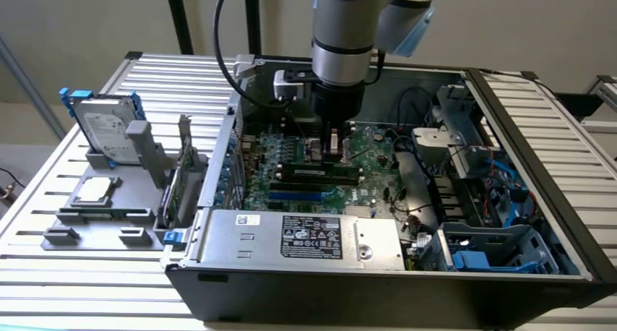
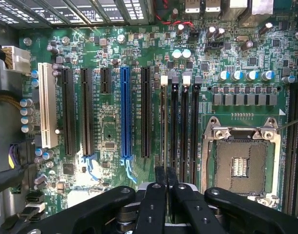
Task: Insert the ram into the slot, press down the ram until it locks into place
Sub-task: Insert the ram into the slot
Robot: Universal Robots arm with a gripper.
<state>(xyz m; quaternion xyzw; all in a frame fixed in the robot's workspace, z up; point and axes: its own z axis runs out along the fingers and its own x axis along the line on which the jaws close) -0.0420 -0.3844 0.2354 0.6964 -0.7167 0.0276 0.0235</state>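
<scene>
End effector reaches deep into the computer case, over the motherboard; its fingers, drawn narrow, pinch the ram standing along the slot. We judge insertion underway; seating calls for a square, even downward push

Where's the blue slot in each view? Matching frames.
Exterior view: the blue slot lies between the power supply box and the black memory slots.
Wrist view: the blue slot runs parallel to the black memory slots, one black slot away from them.
Shared landmark: the gripper, over the black memory slots in both views.
</scene>
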